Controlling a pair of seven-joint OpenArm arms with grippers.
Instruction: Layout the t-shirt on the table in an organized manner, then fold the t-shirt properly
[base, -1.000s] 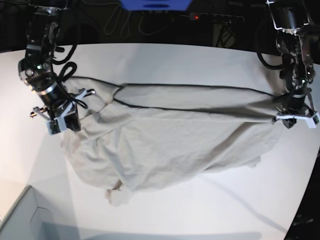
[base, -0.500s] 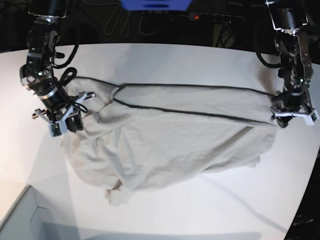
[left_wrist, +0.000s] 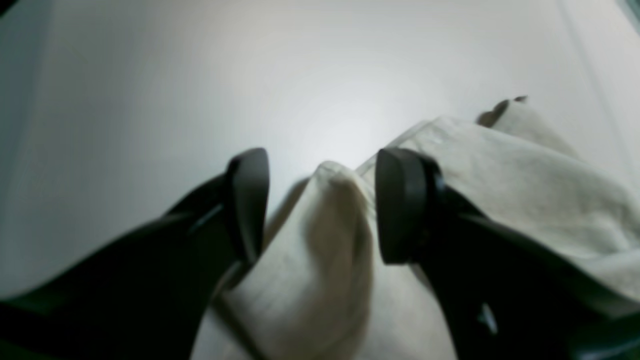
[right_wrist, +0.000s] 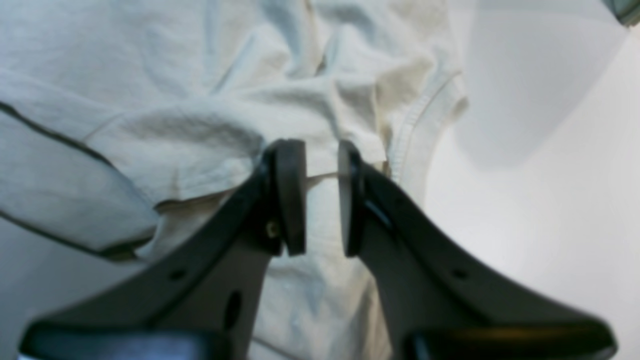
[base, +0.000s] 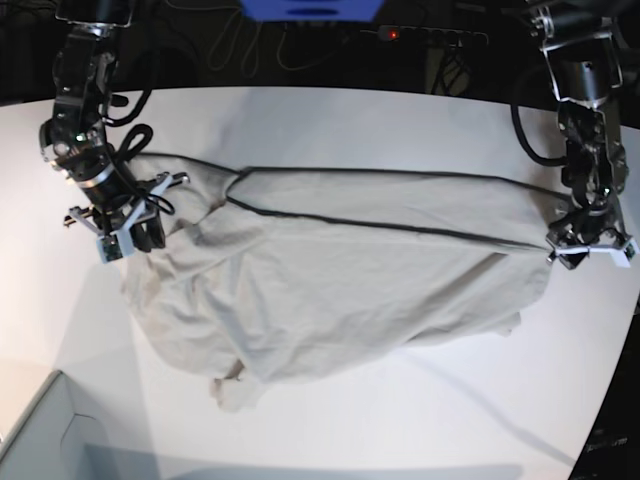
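Two claws, left claw (left_wrist: 320, 205) and right claw (right_wrist: 322, 197), spread over t-shirt (base: 330, 280) corners (cloth unpinched); risked bunching on bench (base: 400, 120).

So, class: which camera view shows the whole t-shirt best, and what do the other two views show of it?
The base view: the whole t-shirt lies spread and rumpled across the table. The left wrist view shows a cloth fold between the open left gripper and more of the shirt to the right; the right wrist view shows wrinkles and a stitched hem behind the right gripper.
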